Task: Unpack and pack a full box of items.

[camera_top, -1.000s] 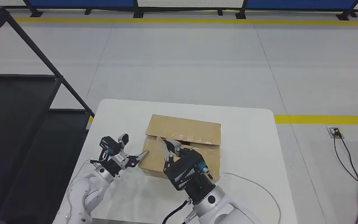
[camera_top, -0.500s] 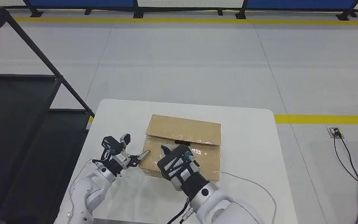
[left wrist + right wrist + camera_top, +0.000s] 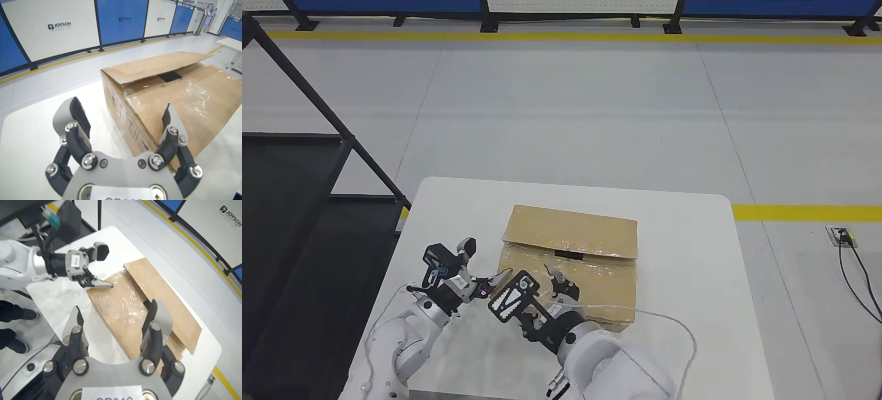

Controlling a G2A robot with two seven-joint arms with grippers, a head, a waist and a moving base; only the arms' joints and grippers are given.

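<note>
A brown cardboard box (image 3: 572, 250) stands mid-table, its near flap covered in torn clear tape (image 3: 191, 91). The far flap (image 3: 157, 64) is lifted a little, leaving a dark gap (image 3: 169, 75) between the flaps. My left gripper (image 3: 484, 263) is open at the box's left near corner, one finger (image 3: 103, 284) over the top edge and the other (image 3: 101, 250) beside the box. My right gripper (image 3: 547, 292) hangs open above the box's near edge, nothing between its fingers (image 3: 152, 309). In the left wrist view the box (image 3: 170, 102) lies just beyond the open left gripper (image 3: 124, 117).
The white table (image 3: 682, 250) has bare surface to the right of the box and behind it. A black metal frame (image 3: 312, 170) stands off the table's left side. A thin cable (image 3: 677, 320) runs across the near right of the table.
My right gripper has drawn back from over the box's top seam toward the near left and turned. The left gripper and the box have stayed put.
</note>
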